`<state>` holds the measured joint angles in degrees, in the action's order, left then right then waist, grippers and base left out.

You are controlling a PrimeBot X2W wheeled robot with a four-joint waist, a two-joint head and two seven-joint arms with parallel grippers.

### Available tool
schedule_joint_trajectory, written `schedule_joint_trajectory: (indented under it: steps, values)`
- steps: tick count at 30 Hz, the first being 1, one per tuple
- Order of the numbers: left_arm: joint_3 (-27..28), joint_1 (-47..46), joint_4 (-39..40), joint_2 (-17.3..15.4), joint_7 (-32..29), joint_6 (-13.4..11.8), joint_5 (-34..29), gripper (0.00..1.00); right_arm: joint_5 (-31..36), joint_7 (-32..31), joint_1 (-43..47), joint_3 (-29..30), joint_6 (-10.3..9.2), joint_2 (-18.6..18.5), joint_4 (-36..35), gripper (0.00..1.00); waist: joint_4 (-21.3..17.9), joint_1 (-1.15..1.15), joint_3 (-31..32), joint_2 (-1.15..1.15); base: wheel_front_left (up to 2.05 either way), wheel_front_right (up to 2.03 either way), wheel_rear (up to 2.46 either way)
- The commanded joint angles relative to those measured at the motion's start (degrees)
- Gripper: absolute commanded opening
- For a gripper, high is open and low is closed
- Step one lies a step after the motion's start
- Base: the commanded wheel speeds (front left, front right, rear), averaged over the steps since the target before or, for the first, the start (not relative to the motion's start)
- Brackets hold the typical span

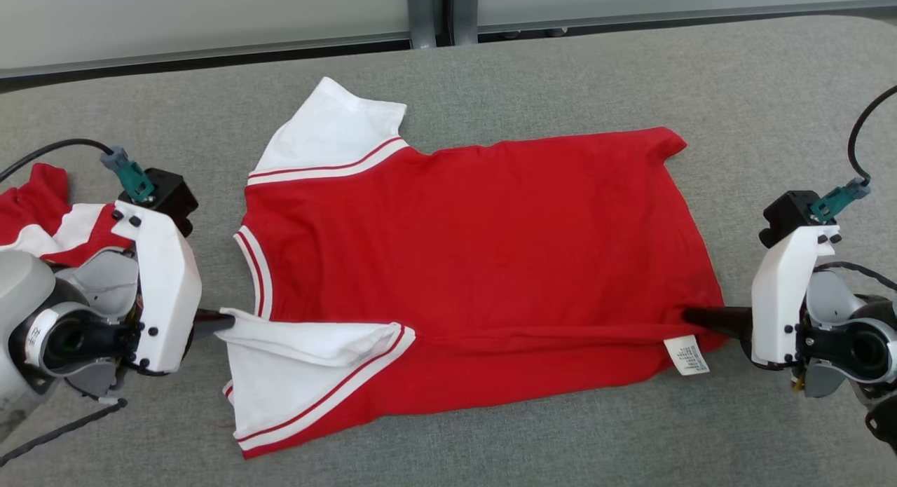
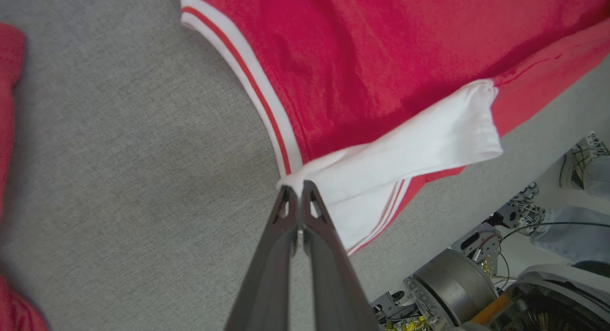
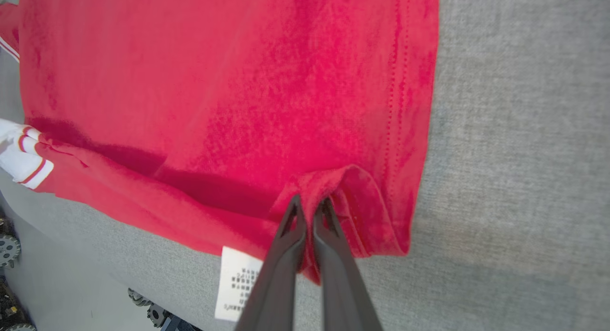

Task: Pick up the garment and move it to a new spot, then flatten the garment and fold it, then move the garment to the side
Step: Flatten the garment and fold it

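Red-and-white soft garment lies spread on grey counter; left claw pinches sleeve edge, right claw pinches hem corner. Light, floppy, probably sags mid-span; grip edges.

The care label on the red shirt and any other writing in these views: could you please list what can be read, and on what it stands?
Care label, sewn at the hem of the red shirt: several lines of small print, too blurred to read.
White band on the robot's left wrist: dark marks, too small to read.
No other text is legible.
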<state>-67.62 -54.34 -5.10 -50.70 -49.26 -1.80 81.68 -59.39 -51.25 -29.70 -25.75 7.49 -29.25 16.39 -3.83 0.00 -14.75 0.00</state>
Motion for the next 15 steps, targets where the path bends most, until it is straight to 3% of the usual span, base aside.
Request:
schedule_joint_trajectory:
  steps: [1, 3, 10, 12, 13, 14, 15]
  values:
    - [0.09, -0.76, -1.06, 0.5, 0.33, 0.51, -0.29, 0.0, 0.99, -0.5, -0.43, 1.02, 0.01, 0.61, 0.16, 0.0, -0.15, 0.0, -0.26, 0.0, 0.0, 0.0, 0.0]
    - [0.02, -1.03, -2.67, 1.31, 0.53, 1.11, -0.57, 0.0, 2.26, -1.12, -0.51, 2.57, 0.01, 1.91, -0.09, 0.0, -0.26, 0.0, -0.49, 0.0, 0.0, 0.0, 0.0]
    - [0.21, -1.47, -7.55, 3.68, 1.53, 2.74, -0.55, 0.0, 6.23, -3.25, -0.26, 7.25, 0.01, 5.69, -0.61, 0.31, -0.24, 0.0, -0.54, 0.0, 0.0, 0.0, 0.0]
    - [0.28, -1.7, -8.63, 4.16, 1.54, 3.24, -0.46, 0.0, 7.31, -3.84, -0.1, 8.43, 0.01, 6.56, -0.84, 0.48, -0.13, 0.0, -0.6, 0.0, 0.0, 0.0, 0.0]
    - [0.43, -1.72, -9.13, 4.39, 1.74, 3.28, -0.34, 0.0, 7.94, -3.89, -0.13, 9.12, 0.01, 6.92, -1.06, 0.9, -0.09, 0.0, -0.62, 0.0, 0.0, 0.0, 0.0]
    - [0.66, -1.81, -9.63, 4.66, 2.23, 3.4, -0.55, 0.45, 8.4, -4.15, -0.15, 9.73, 0.01, 7.3, -1.15, 1.0, -0.04, 0.0, -0.64, 0.0, 0.0, 0.0, 0.0]
    - [0.66, -1.81, -9.63, 4.66, 2.23, 3.4, -0.55, 0.45, 8.4, -4.15, -0.15, 9.73, 0.01, 7.3, -1.15, 1.0, -0.04, 0.0, -0.64, 0.0, 0.0, 0.0, 0.0]
